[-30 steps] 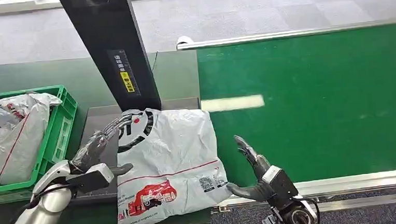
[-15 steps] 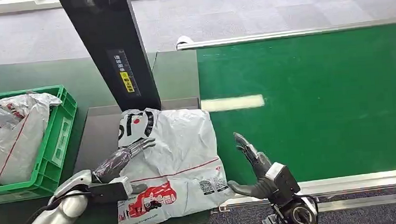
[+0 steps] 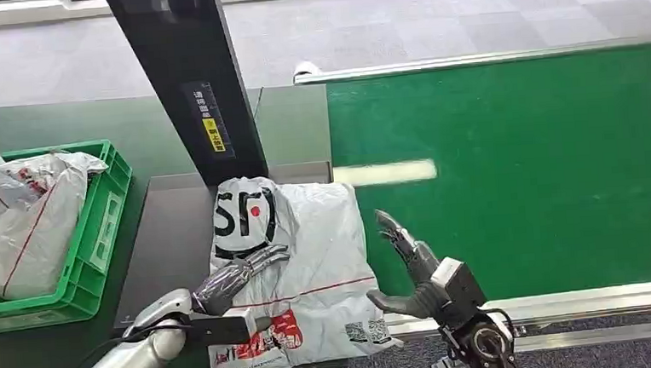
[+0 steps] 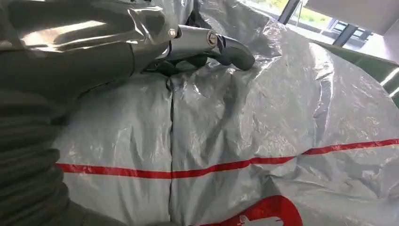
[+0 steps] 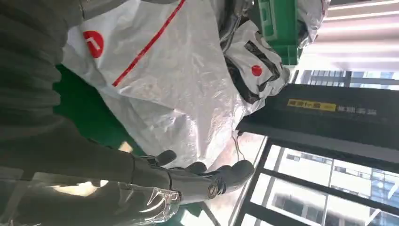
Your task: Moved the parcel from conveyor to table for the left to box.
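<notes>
where the parcel lies: the grey plastic parcel (image 3: 298, 275) sits flat on the dark table (image 3: 167, 236), its right edge meeting the green conveyor (image 3: 518, 172) and its near corner hanging over the table's front edge.
parcel markings: black lettering with a red dot at the far end, a thin red line across the middle, a red graphic near the front.
left hand (image 3: 238, 275): laid on top of the parcel, fingers stretched forward and pressing the wrinkled film; it looks more like resting than gripping, though the wrist view is too close to be sure.
right hand (image 3: 409, 273): just beside the parcel's right edge over the conveyor, fingers spread apart and holding nothing.
black post (image 3: 188, 81): stands upright at the table's far side, touching the parcel's far end.
green crate (image 3: 95, 241): left of the table, holding other grey bags (image 3: 17, 220).
</notes>
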